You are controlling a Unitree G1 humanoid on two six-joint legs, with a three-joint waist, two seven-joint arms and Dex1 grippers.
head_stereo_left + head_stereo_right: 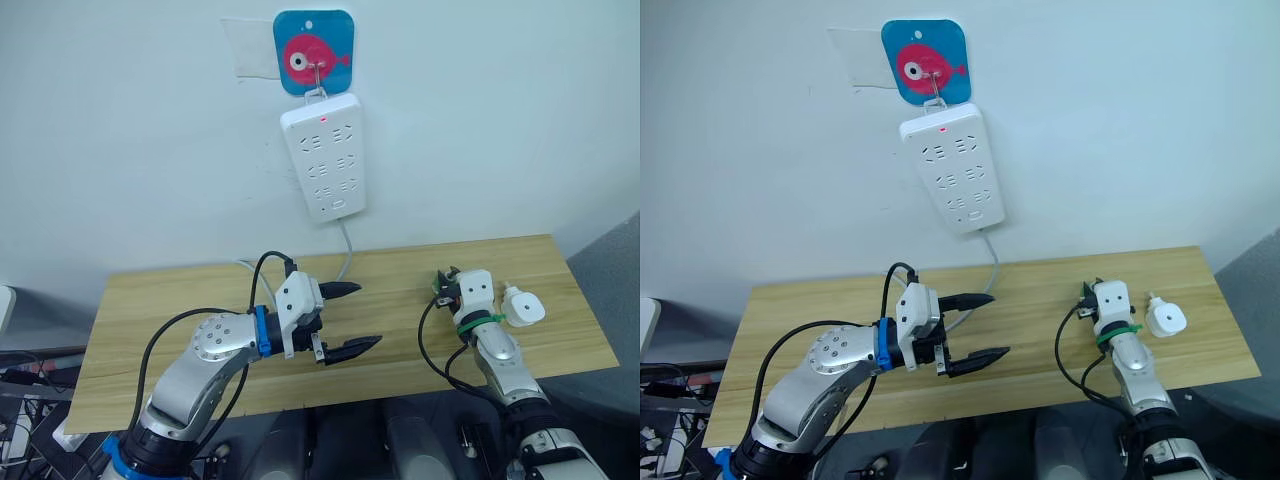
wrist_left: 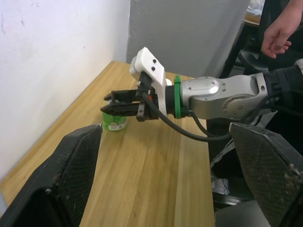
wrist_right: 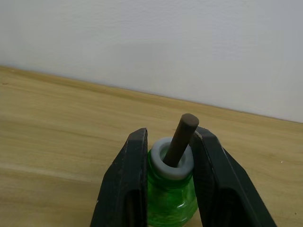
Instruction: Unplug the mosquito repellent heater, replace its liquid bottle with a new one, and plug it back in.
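Head view: white rounded mosquito repellent heater (image 1: 522,307).

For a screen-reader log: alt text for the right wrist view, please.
The right gripper clamps the neck of a green liquid bottle, whose dark wick sticks up through a grey collar. It stands on a wooden table before a white wall.

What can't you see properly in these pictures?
- The green bottle: its base is cut off by the right wrist view's edge, and the right gripper covers its sides. In the eye views the gripper hides it.
- The heater: its prongs and underside face away in the eye views.
- The power strip: too small to tell its socket types.
- The person's hand: the left wrist view's edge cuts off the rest.
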